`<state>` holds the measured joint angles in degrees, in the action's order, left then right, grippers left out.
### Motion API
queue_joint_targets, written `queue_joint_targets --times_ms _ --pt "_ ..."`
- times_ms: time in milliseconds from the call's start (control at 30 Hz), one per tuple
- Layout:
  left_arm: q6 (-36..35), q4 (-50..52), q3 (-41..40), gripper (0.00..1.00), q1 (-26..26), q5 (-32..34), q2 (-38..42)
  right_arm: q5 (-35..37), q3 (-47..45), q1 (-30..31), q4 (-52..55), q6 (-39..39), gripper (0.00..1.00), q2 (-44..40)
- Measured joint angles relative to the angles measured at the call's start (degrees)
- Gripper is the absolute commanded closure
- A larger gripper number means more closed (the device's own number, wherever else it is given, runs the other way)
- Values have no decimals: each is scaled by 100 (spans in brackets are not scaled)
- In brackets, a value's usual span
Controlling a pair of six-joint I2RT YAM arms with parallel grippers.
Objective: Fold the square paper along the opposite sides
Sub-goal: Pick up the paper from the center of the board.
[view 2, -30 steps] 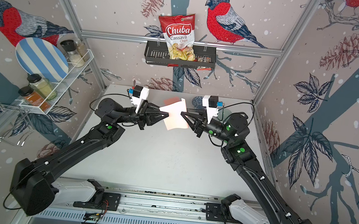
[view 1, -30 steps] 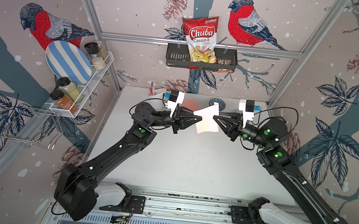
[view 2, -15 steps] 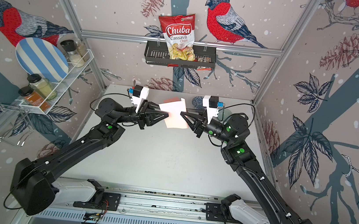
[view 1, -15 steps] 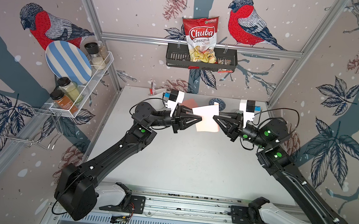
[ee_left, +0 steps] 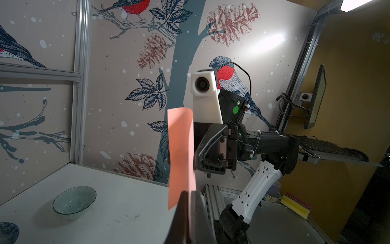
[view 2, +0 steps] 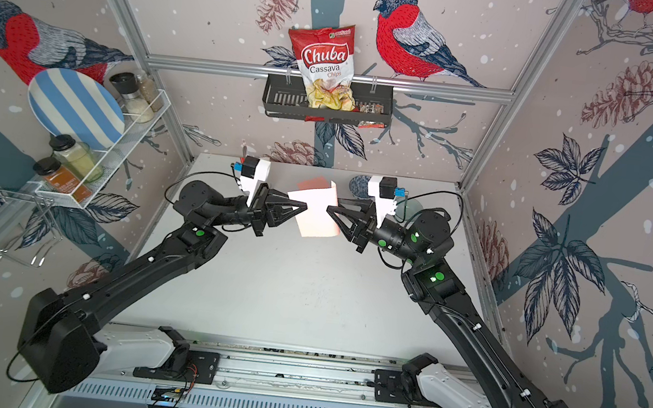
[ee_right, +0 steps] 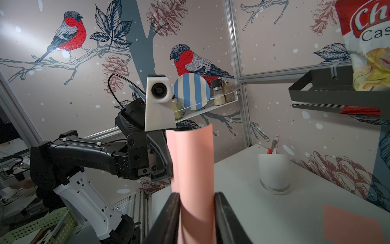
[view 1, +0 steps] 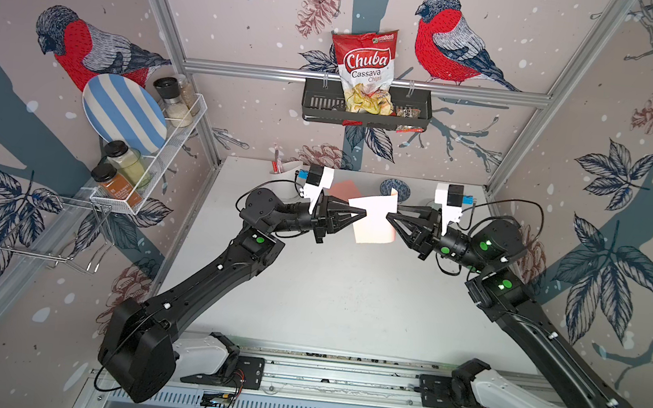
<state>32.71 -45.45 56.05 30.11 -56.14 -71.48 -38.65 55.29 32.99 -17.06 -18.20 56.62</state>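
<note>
Two hands flank lifted paper [view 1: 372,225]: left hand [view 1: 362,214] clenched on one edge, right hand [view 1: 389,216] released, straddling opposite edge.

Even, bright overhead light in both top views washes the paper [view 1: 373,223] almost white and bows the frame posts [view 1: 165,15] at the edges; wrist views are dimmer, with glare on the wall [ee_left: 270,41].

My left arm [view 1: 220,272] and right arm [view 1: 536,329] both stretch to the far middle, wrists level, tips facing each other. Left gripper [view 1: 362,216] is pinched tight on the paper [view 1: 372,225] at its left edge; right gripper [view 1: 390,216] has jaws parted, straddling the right edge.
</note>
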Motion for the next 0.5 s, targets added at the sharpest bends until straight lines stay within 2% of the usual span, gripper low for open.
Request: queue_joint_targets --times_ms 33,100,167,300,500 --pt "0 -9 0 100 -2 24 4 107 13 48 11 0 40 -9" --pt "-2 -11 0 100 -13 87 13 522 168 234 175 0 14 2" --pt "-13 15 13 100 -26 140 13 1211 535 483 463 -7 1 105" --pt "-131 289 256 100 -37 280 -72 2677 1440 929 1078 -184 0 483" --pt "-498 1088 693 100 -42 557 -129 3838 2251 1021 2247 -776 0 927"
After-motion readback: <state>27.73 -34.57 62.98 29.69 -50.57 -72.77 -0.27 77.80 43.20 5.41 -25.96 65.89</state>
